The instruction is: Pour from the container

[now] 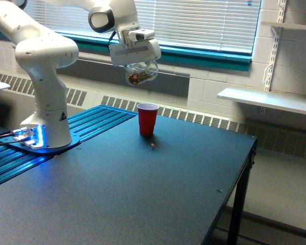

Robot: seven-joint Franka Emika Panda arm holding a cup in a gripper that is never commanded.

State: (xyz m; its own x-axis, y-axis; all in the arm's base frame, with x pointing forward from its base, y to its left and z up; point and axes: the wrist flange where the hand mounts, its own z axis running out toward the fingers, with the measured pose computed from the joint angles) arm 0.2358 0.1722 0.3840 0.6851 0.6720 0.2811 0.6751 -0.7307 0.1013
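Dark table (158,204) is noted beneath the hand (137,64), closed on the tilted clear container (141,74), judged light, thin-walled, crushable, best gripped around its wall.

One robot arm (46,76), one gripper (137,66), one clear cup (141,74) holding brownish bits too small to count, one red cup (148,119), one small piece (153,145) on one table (143,194)

You can make out the small brownish pieces inside the clear plastic cup (141,75), and the 1 tiny speck (153,145) on the dark table (143,204); the gripper's (141,69) fingertips blur behind the cup.
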